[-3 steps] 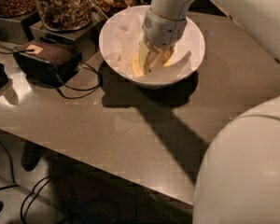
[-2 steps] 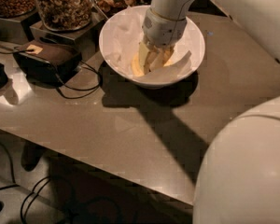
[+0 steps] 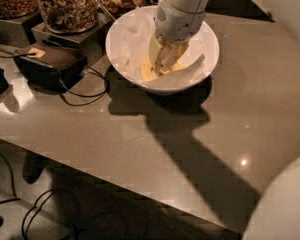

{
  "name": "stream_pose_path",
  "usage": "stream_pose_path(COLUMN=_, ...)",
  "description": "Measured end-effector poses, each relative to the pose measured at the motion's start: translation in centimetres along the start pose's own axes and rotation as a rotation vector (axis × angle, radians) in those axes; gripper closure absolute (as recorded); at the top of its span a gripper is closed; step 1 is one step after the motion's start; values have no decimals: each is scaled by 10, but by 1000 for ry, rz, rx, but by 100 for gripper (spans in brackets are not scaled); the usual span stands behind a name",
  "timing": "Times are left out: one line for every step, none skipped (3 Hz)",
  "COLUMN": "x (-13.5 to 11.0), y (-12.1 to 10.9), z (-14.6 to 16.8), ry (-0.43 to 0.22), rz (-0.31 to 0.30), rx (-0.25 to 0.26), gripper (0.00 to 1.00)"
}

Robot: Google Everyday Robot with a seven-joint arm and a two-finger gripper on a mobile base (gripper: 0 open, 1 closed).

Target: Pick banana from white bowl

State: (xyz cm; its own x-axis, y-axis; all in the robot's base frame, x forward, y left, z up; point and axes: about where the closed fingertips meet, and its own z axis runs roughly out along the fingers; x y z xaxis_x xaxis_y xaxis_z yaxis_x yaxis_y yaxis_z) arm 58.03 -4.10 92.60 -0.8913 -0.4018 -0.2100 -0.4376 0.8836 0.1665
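The white bowl (image 3: 121,30) stands at the back middle of the grey-brown table, lined with crumpled white paper. My gripper (image 3: 163,63) reaches down from above into the bowl's middle. It sits right on the yellow banana (image 3: 147,72), of which only a pale yellow part shows at the gripper's left and lower side. The rest of the banana is hidden under the gripper and the paper. I see only one banana.
Glass jars of nuts (image 3: 67,5) stand on a dark stand at the back left. A black box (image 3: 50,63) with cables (image 3: 85,100) lies left of the bowl. The table's front edge (image 3: 115,176) runs diagonally. My white body (image 3: 285,209) fills the lower right corner.
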Motion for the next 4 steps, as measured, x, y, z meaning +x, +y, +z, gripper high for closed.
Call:
stream_pose_path(x=6, y=9, z=-24, ry=-64, rz=-37, rx=3, gripper=100)
stream_pose_path(x=11, y=14, z=-39, ry=-105, rz=-52, rx=3, gripper=100)
stream_pose_path(x=10, y=15, z=-41, ry=-111, rz=-52, rx=3, gripper=100)
stream_pose_path(x=6, y=18, z=-67, ry=-180, rz=-51, rx=4, gripper=100)
